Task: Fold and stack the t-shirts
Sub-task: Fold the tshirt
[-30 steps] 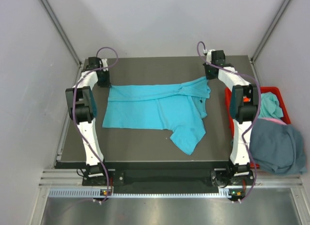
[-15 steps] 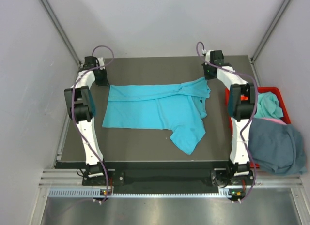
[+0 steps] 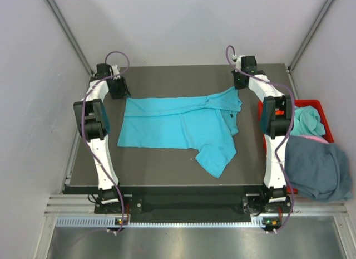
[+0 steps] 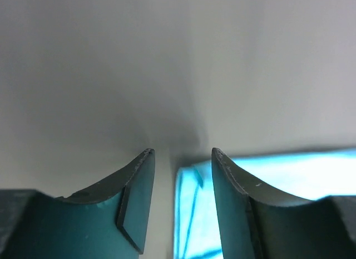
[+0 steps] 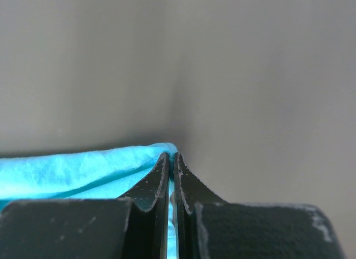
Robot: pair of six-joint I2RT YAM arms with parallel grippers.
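On table (image 3: 167,164), across its far half: turquoise t-shirt (image 3: 178,125), laid sideways, long axis parallel to the table's far edge. Left end square and flat. Far margin doubled over into a narrow band along most of the length. Right end bunched around the collar, with a loose flap trailing toward the table's near edge, right of the table's middle. Surface mostly smooth, with a few shallow creases near the bunched end. Cloth bright and plain, without print.

Left gripper (image 3: 118,91) near the table's far left corner, jaws parted and empty, just beside the shirt's far left corner. Cloth corner visible between the fingertips in the wrist view. Right gripper (image 3: 239,86) near the table's far right corner, fingers (image 5: 158,175) pinched together on a fold of the turquoise cloth.

Open room: wide bare strip along the table's near edge, broken only by the trailing flap. Similarly wide bare strips along the table's left and right edges. A wide margin between the shirt and the table's far edge. Walls (image 3: 183,25) close behind the far edge and along both sides of the table.

Off the table's right edge: red bin (image 3: 324,104) holding a crumpled blue-green t-shirt (image 3: 307,121). Grey t-shirt (image 3: 317,167) draped over the bin's near end, with a sliver of pink cloth (image 3: 314,140) at its far edge.
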